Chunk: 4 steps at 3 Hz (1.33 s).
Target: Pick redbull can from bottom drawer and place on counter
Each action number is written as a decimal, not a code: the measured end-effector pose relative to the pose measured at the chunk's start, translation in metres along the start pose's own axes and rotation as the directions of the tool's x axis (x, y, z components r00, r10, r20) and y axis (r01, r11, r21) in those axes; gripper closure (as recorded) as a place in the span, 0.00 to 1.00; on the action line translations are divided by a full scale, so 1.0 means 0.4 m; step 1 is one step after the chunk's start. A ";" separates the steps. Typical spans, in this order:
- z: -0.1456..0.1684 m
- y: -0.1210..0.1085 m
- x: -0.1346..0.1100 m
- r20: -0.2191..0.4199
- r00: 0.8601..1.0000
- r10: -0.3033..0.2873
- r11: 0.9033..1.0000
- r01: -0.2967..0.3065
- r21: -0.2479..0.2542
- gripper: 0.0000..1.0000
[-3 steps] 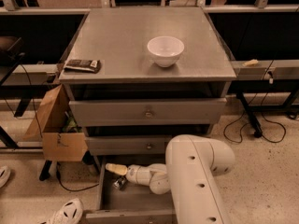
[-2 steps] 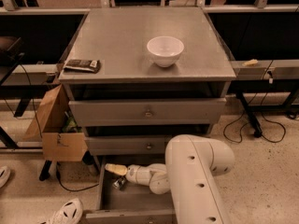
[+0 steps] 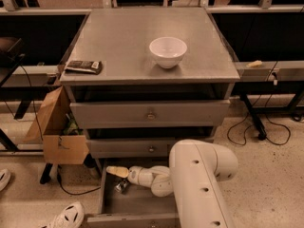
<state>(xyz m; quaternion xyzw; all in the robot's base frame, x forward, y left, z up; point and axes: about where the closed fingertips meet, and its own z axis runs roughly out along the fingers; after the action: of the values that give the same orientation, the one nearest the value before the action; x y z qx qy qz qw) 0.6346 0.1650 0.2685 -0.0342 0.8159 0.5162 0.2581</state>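
Reach step: gripper [image 3: 117, 171] is down in the open bottom drawer [image 3: 137, 205], redbull can [image 3: 122, 186] just beside it (open or closed: can't tell). Next: clamp the can, lift to tabletop [image 3: 123, 46].

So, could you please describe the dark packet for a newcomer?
On the grey counter atop the drawer cabinet, the dark packet lies at the front left corner, above the gripper in the open bottom drawer. Unlike the round white bowl, it is flat and rectangular.
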 end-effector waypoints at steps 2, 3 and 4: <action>-0.035 -0.057 -0.061 0.114 0.980 -0.165 0.986 0.160 0.054 0.00; -0.023 -0.066 -0.081 0.081 0.935 -0.345 0.938 0.345 0.006 0.00; -0.013 -0.093 -0.057 -0.042 0.890 -0.454 0.889 0.449 -0.083 0.00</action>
<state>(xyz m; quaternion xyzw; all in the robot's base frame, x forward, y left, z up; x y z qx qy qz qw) 0.6642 0.1385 0.2500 -0.2475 0.7741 0.4697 0.3449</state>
